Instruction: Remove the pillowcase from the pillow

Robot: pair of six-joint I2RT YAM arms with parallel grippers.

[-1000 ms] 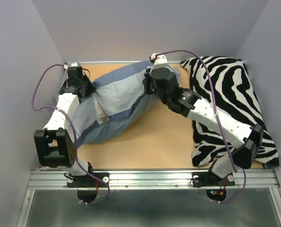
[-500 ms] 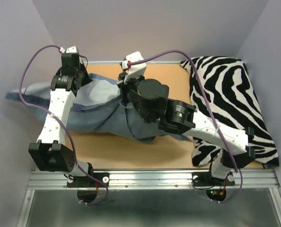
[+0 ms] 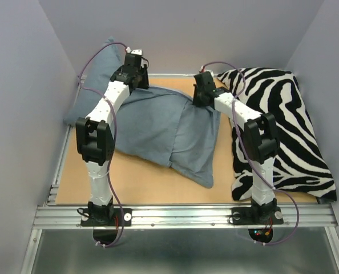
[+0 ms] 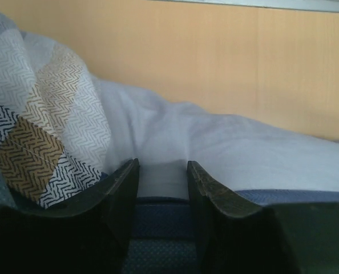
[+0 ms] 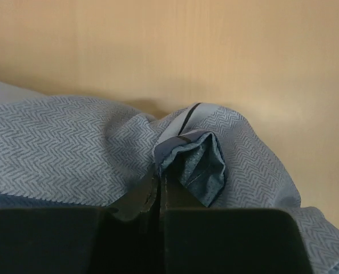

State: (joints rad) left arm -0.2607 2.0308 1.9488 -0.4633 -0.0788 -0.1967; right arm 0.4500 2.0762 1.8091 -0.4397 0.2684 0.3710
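Pillowcase (image 5: pixel 192 162) hem is pinched in the right gripper (image 5: pixel 158 180), fingers pressed together; the left gripper (image 4: pixel 162 166) is opening around a thick blue band, white pillow (image 4: pixel 226 151) just beyond its fingertips; the bulk lies behind both, long axis spanning gripper to gripper

The pillowcase (image 3: pixel 158 123) is soft, creased, matt slate-blue cloth. Close up in the right wrist view its weave is a fine herringbone. Its plaid face (image 4: pixel 44 131) shows the same woven zigzag in tan, grey and dark blue. The plain white cloth (image 4: pixel 215 145) beside it looks smoother. The fingers (image 4: pixel 115 197) of the left gripper (image 4: pixel 161 166) are dark plastic with a faint sheen. The table (image 3: pixel 146 177) is smooth, matt, wood-look board. The zebra-striped cushion (image 3: pixel 283 114) is soft printed cloth. The left arm (image 3: pixel 109 100) and right arm (image 3: pixel 235 108) have white plastic shells and black housings. The near rail (image 3: pixel 186 216) is brushed metal.
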